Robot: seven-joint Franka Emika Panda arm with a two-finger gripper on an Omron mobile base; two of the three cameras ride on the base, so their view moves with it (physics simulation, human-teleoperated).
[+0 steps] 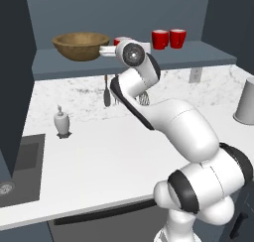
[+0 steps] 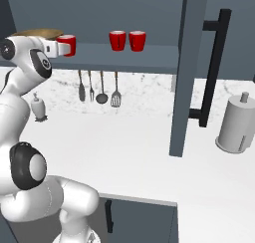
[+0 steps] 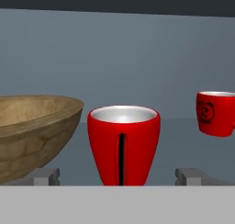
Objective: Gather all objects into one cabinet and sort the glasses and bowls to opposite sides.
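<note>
This is a kitchen. A white speckled counter runs along the wall, with a dark sink set into it at one end. Metal cooking utensils hang in a row on the wall beneath a blue-grey cabinet shelf that holds red cups and a wooden bowl. A soap dispenser stands near the sink (white, with a pump top), and a paper towel roll stands further along the counter.

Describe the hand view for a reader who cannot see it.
A small red cup with a pale inside stands between the open gripper's tips, beside a wide brown wooden bowl; another red cup stands farther right.
</note>
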